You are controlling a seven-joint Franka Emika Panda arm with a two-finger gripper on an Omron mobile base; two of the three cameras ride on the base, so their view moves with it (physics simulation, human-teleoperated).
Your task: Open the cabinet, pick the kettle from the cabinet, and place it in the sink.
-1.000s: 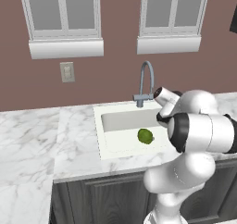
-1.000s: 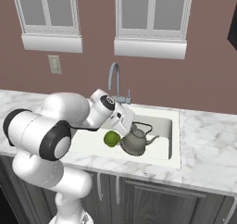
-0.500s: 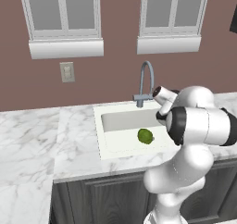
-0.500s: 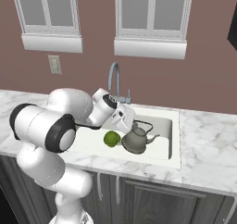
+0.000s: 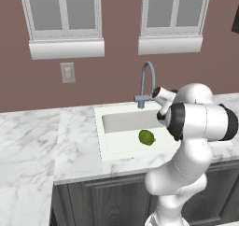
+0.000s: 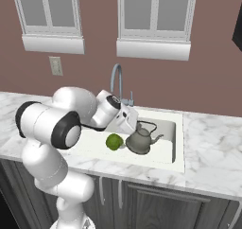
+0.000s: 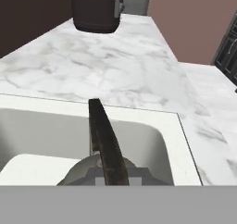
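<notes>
The kettle [image 6: 140, 140] sits in the sink [image 6: 178, 147], at the right end of the basin, with a green lime [image 6: 114, 141] just beside it on the left and the tap [image 6: 116, 81] rising behind. The pincer [image 6: 134, 122] is directly above the kettle, closed on its thin arched handle [image 7: 105, 146]; in the hand view the dark handle runs up the middle from the pincer, with the kettle's grey dome [image 7: 83, 170] just below and the white basin wall on either side. The relation that matters now is vertical: the kettle hangs or rests straight under the pincer, spout pointing right towards the basin's end wall. Whether its base still touches the sink floor cannot be told for certain, though it looks down or nearly so. By this judgement the grasping is done; what remains is lifting the kettle straight up, clear of the sink. A toaster [image 7: 96, 8] stands far off on the tabletop [image 7: 115, 75].
</notes>
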